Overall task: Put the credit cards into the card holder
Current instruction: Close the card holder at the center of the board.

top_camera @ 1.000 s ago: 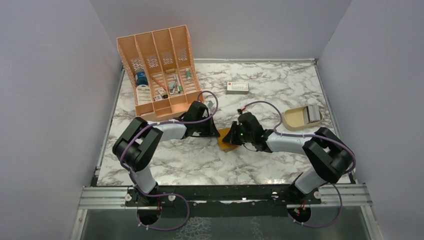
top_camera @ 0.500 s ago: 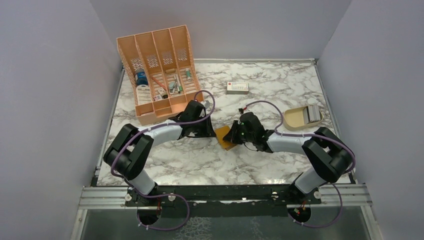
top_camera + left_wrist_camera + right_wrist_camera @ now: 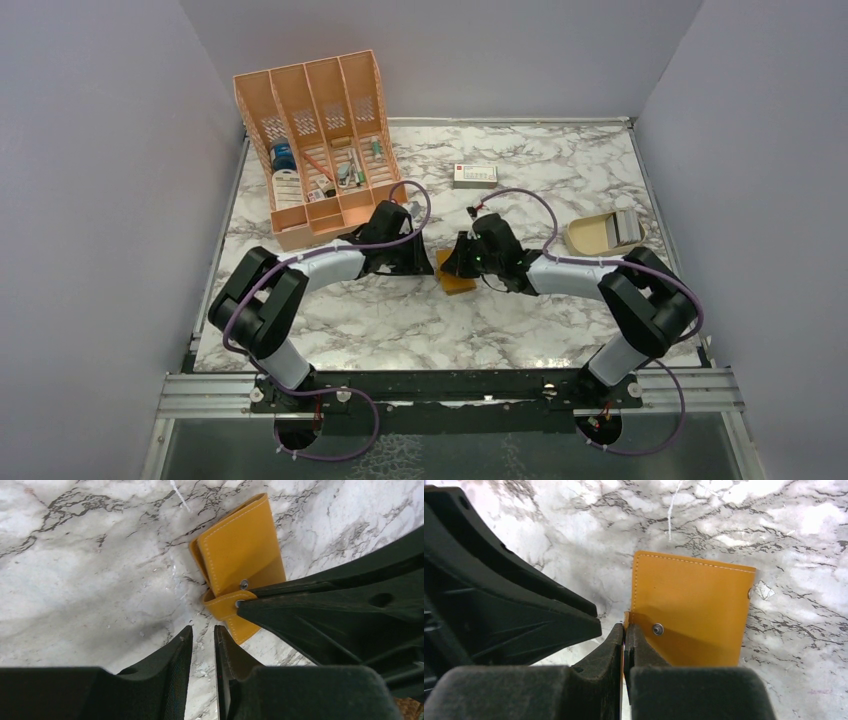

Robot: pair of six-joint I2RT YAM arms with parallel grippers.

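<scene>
Two grippers meet at wallet (image 3: 457,273): right gripper (image 3: 624,630) pinches its flap edge (stitched mustard leather); left gripper (image 3: 202,636) beside it, fingers slightly apart, holding nothing.

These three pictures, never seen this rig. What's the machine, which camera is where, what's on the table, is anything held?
Two robot arms are bolted at the near edge of a marble table. The overhead view looks down from above and behind them; the other two come from a camera on each wrist, so the black shapes at the bottom are that arm's own fingers.

Both arms meet at a small mustard wallet mid-table. The right gripper is shut on the wallet's edge beside its stud. The left gripper is slightly open, a small gap between its fingers, nothing in it.

Elsewhere: an orange desk organiser with odds and ends at the back left, a small white box behind the arms, and a tan dish on the right holding grey cards.
</scene>
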